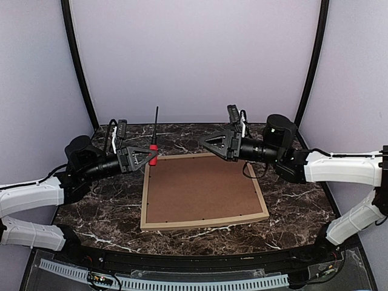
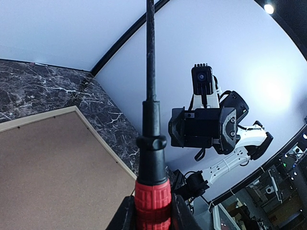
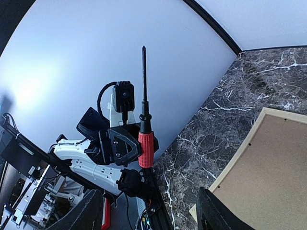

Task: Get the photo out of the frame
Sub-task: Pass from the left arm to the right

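The frame (image 1: 206, 222) of light wood lies face down on the marble table, its brown backing board (image 1: 200, 188) facing up. The photo is hidden beneath that board. At the frame's far left corner my left gripper (image 1: 150, 156) is shut on the red handle of a screwdriver (image 1: 154, 151), whose black shaft points straight up. The left wrist view shows that handle (image 2: 152, 191) clamped between both fingers. My right gripper (image 1: 206, 143) hovers above the frame's far edge, open and empty, facing the left gripper. Its two fingers (image 3: 216, 211) stand wide apart in the right wrist view.
Dark marble table (image 1: 109, 212) surrounds the frame on all sides. Black curved poles (image 1: 79, 66) rise at the back corners against pale walls. A black cable (image 1: 250, 170) hangs from the right arm over the backing board.
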Motion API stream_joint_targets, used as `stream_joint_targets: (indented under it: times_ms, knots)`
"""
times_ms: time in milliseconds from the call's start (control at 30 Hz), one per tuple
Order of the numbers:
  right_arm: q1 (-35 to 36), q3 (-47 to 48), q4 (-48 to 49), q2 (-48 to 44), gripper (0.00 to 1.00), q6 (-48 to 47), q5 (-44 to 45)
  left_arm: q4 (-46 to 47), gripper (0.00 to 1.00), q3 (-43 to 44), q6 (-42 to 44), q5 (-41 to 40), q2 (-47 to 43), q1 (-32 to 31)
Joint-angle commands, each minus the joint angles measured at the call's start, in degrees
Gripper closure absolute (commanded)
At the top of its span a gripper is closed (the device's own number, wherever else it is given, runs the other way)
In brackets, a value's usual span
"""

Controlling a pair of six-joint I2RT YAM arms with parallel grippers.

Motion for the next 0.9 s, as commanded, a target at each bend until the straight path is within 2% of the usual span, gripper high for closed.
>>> stream_joint_targets:
  times_ms: [0, 267, 600, 867]
  knots:
    - [1.67, 1.49, 4.97, -0.19, 0.33, -0.12, 0.59, 7.23, 1.00, 2.36, 0.11, 1.99, 1.73, -1.85]
    - [2.94, 0.52, 7.38, -1.53, 0.35, -2.27, 0.36, 12.53, 1.00, 3.25, -0.44, 3.67, 3.78, -4.00]
    - [5.17, -1.35, 10.61, -3.09, 0.39, -1.96, 1.38, 28.05, 1.00, 3.16, -6.84, 11.63, 8.94, -4.67]
    - [8.21, 3.75, 3.59, -0.63, 0.47, -4.75, 6.85, 29.95, 1.00, 4.87, -8.03, 11.73, 12.04, -6.18]
